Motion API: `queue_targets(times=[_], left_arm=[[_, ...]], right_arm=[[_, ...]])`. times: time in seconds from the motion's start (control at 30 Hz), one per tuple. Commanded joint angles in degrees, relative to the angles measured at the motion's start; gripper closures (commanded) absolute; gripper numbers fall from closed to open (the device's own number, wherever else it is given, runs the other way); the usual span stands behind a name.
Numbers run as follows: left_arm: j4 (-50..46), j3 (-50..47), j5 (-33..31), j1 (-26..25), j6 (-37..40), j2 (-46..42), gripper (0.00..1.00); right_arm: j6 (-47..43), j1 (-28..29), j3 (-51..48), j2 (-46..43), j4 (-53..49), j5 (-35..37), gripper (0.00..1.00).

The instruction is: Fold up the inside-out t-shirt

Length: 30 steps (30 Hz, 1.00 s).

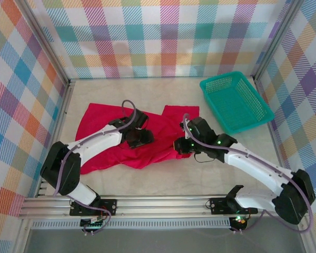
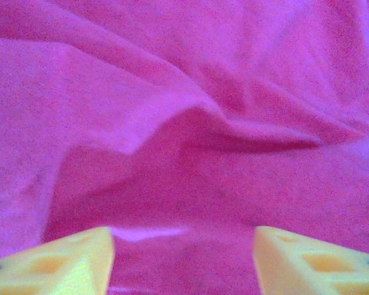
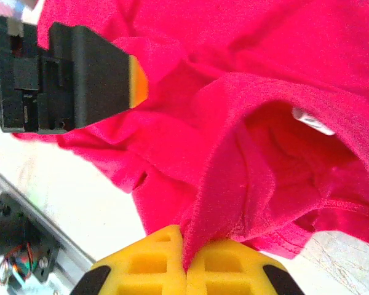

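The inside-out t-shirt [image 1: 102,124] lies crumpled and bright red across the middle of the table. My left gripper [image 1: 139,138] hovers over its centre, fingers spread; in the left wrist view the yellow fingertips [image 2: 184,252] stand wide apart above rumpled red cloth [image 2: 184,92], nothing pinched between them. My right gripper [image 1: 180,146] is at the shirt's right edge. In the right wrist view its jaws [image 3: 186,252] are shut on a raised fold of the t-shirt [image 3: 264,74]. A white neck label [image 3: 312,121] shows inside the opening, and the left gripper's finger [image 3: 132,80] sits at upper left.
A teal mesh basket [image 1: 236,101] stands at the back right, clear of the shirt. Checked walls close in the table on three sides. A metal rail [image 1: 158,208] runs along the near edge by the arm bases.
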Motion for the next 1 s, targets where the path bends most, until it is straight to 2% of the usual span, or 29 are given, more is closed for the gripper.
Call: queue_targets(times=[0.0,0.03,0.07,0.13,0.2,0.27,0.4,0.57,0.6,0.63,0.83,0.97], left_arm=[[1.2,-0.4,1.7,-2.3,1.3,0.6,0.3],[2.0,-0.4,2.8,-2.9,1.7,1.7,0.29],[2.0,-0.1,3.3,-3.6,2.2,3.1,0.28],[1.1,0.8,2.8,-5.0,3.0,5.7,0.28],[1.2,1.2,2.4,-5.8,3.1,7.6,0.28],[1.5,1.7,2.8,-6.0,2.9,9.4,0.28],[0.3,3.7,2.9,-6.3,3.9,11.5,0.28],[0.1,4.9,2.3,-6.3,5.0,13.1,0.29],[0.3,4.9,2.0,-6.4,5.2,13.5,0.32],[0.3,5.0,1.5,-6.4,5.4,14.0,0.39],[-6.0,8.9,-3.8,-6.4,7.7,17.0,1.0],[-8.8,10.5,-6.3,-5.9,7.5,14.0,1.0]], right_arm=[[-4.3,-0.1,-4.0,0.3,1.2,-2.7,0.99],[-2.9,-0.3,-4.6,0.9,0.0,-0.9,0.87],[-0.5,-0.4,-4.8,1.8,-2.8,2.4,0.85],[6.6,-1.4,-4.2,4.5,-11.1,11.2,0.71],[14.1,-2.6,-3.7,7.2,-20.1,18.4,0.71],[17.2,-2.8,-3.9,7.6,-23.0,21.2,0.71],[18.4,-2.4,-3.3,4.1,-20.4,18.8,0.7],[17.9,-1.9,-4.5,3.6,-9.5,8.9,0.71],[17.8,-1.7,-4.6,4.2,-7.7,7.4,0.72],[17.7,-1.3,-4.6,5.1,-6.4,6.3,0.72],[19.2,0.3,-7.3,7.5,4.8,-2.3,0.73],[20.8,0.6,-7.5,11.4,9.8,-7.8,0.72]])
